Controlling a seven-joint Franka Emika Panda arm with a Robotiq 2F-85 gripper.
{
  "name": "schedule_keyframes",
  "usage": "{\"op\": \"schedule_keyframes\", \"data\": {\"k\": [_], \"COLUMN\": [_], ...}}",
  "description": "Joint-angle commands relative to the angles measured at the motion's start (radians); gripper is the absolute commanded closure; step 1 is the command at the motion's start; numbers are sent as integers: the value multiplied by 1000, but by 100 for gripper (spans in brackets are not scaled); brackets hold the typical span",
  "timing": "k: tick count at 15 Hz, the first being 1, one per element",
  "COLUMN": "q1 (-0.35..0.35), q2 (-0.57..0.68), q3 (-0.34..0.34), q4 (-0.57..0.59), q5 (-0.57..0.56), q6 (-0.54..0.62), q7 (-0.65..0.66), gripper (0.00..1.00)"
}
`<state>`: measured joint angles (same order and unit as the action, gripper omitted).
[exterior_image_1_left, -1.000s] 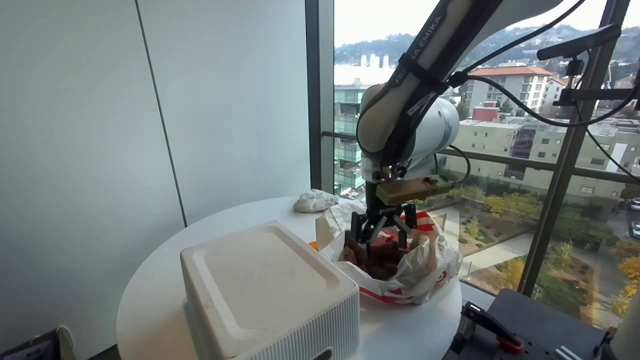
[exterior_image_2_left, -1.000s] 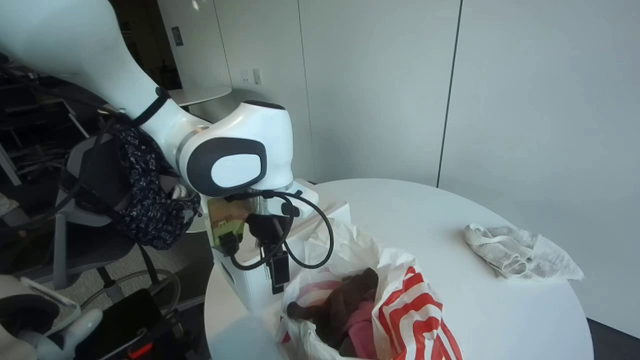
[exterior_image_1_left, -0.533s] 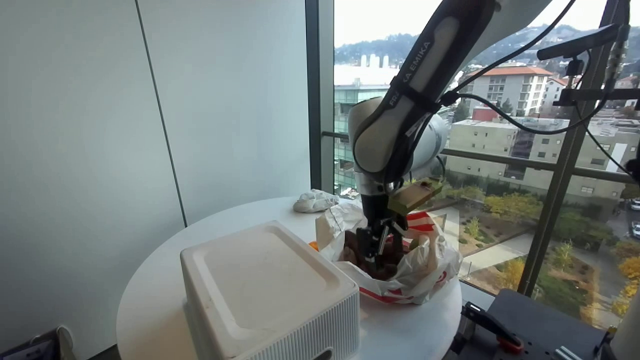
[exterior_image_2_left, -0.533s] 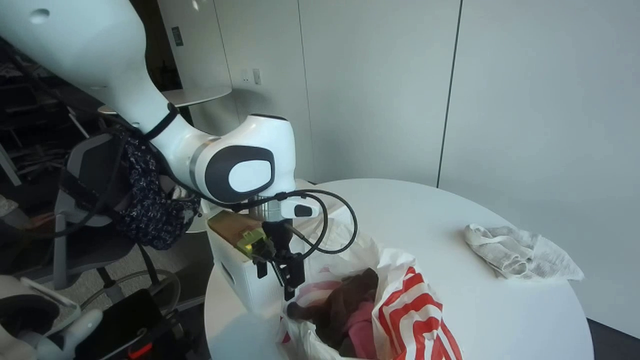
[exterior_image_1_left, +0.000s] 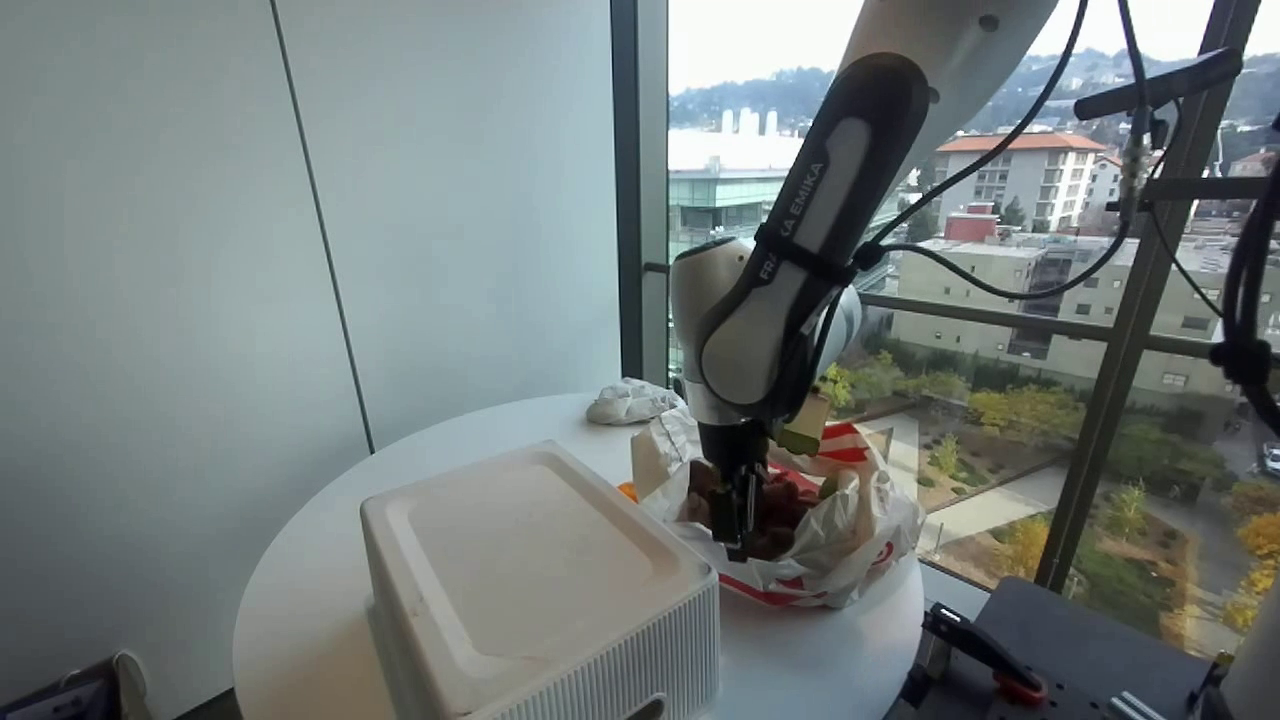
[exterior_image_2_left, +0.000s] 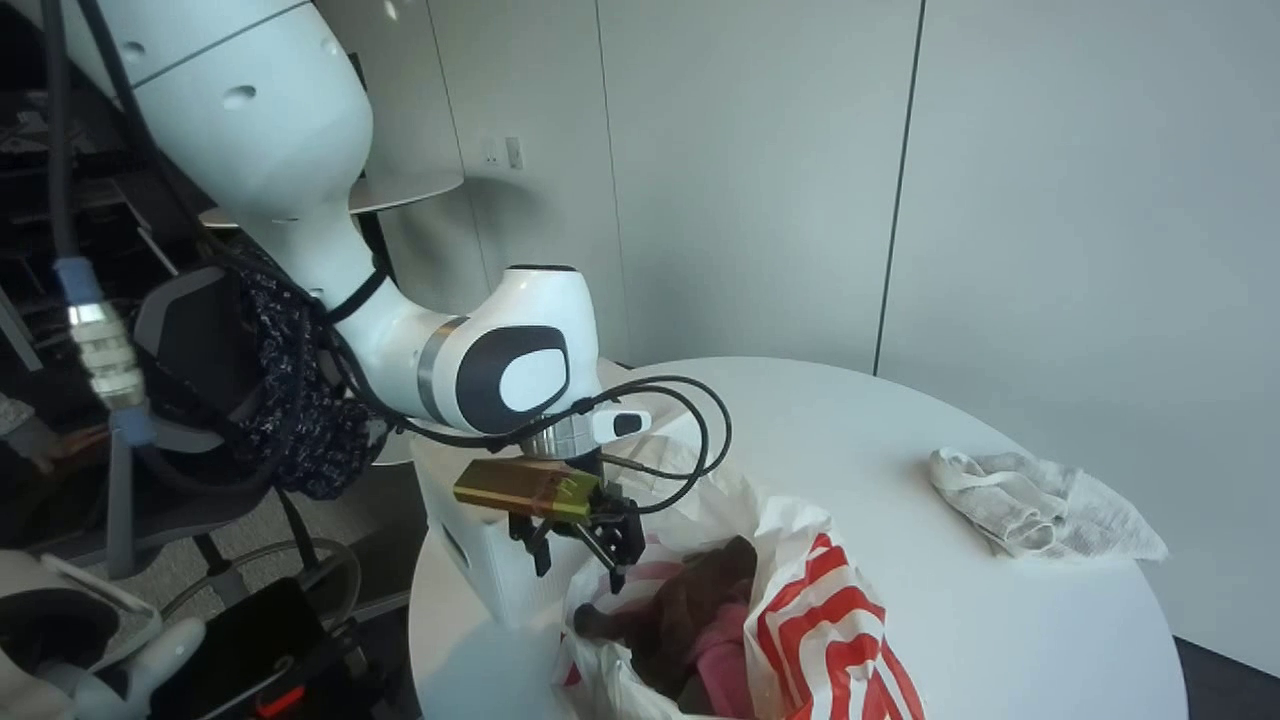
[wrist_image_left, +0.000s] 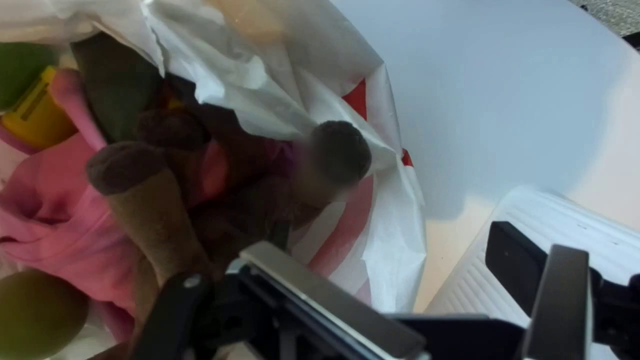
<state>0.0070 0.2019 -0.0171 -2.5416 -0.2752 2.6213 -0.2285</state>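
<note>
The step in hand is judged to be a careful placing of the gripper (exterior_image_2_left: 580, 576) over the mouth of a white plastic bag with red stripes (exterior_image_2_left: 832, 625). Its two fingers (wrist_image_left: 345, 307) are spread wide apart, and nothing is held between them. The dark-brown plush toy (exterior_image_2_left: 690, 605) is found inside the bag, below the gripper and to one side. One soft tan limb (wrist_image_left: 150, 220) should be centred between the fingers before they are lowered, and the thin plastic should be kept out of the grip. The white box with ribbed sides (wrist_image_left: 475, 286), just beside the gripper and away from the bag, should not be bumped.

By the wrist view alone, a yellow object with dark printing (wrist_image_left: 45, 115) is revealed in the bag. The smooth top (exterior_image_1_left: 550, 560) of the box is shown whole in an exterior view, but not from the wrist. A crumpled white cloth (exterior_image_2_left: 1040, 505), farther from the gripper, is shown in both exterior views only.
</note>
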Motion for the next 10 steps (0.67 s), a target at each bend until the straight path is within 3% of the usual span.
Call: {"op": "schedule_keyframes", "data": {"k": [1,5,6,7,10], "q1": [-25,-55,-66,-67,-91], "q2": [92,179,198,211,214], "q3": [18,40,49,49,77], "q4": [30,48,51,53,50], "q5": [-8,8,10,-2,28], "q6": [114,191,210,216,201], "q7": [-132,-212,-228,-233,-238], "gripper": [0,0,25,26,49]}}
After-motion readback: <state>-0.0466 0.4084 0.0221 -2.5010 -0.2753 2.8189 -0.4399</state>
